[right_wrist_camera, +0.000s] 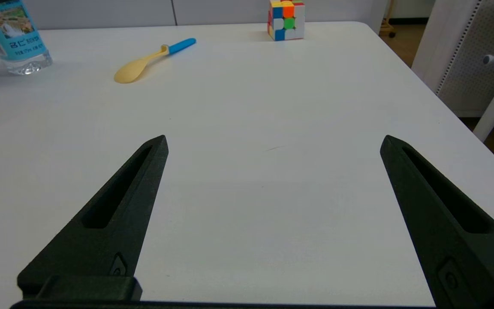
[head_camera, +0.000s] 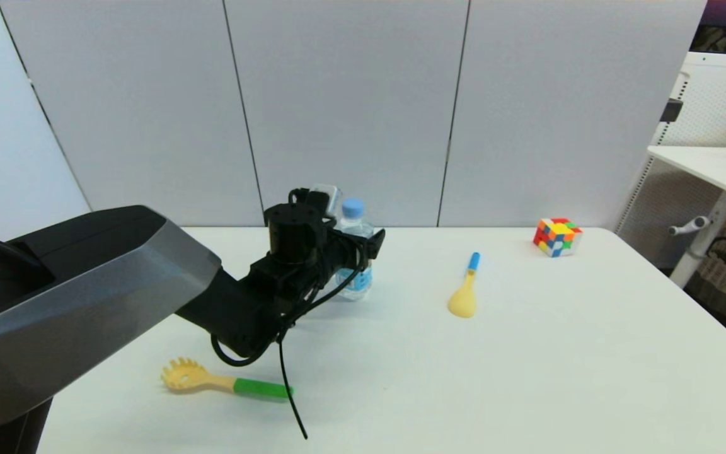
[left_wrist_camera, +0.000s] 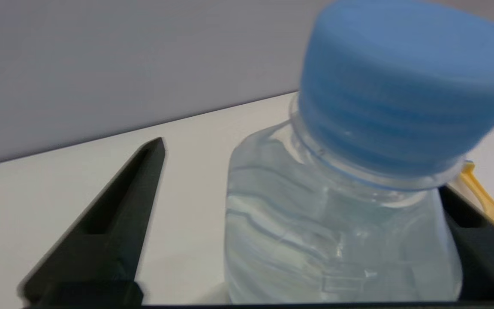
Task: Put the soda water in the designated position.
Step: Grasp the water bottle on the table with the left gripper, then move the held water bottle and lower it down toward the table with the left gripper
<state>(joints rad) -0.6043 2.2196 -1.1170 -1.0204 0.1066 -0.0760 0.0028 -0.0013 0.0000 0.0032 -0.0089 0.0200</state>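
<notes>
The left pincer (left_wrist_camera: 298,214) is wide open around the upright soda water (left_wrist_camera: 341,223), reaching it from the near left.

One soda water (head_camera: 354,255), two spoons (head_camera: 464,296) (head_camera: 224,379), one puzzle cube (head_camera: 556,237), one table (head_camera: 527,366).

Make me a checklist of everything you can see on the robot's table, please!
Surface: white table, bare in front.
Job's things: soda water upright on the table, blue cap on.
Clutter: yellow spoon with blue handle; pasta fork with green handle; puzzle cube at the far right.
Grippers: left gripper open around the bottle, a gap on one side; right gripper open, over bare table.
Cables: black cable hanging off the left arm.
Surroundings: grey wall panels; white shelf to the right.
</notes>
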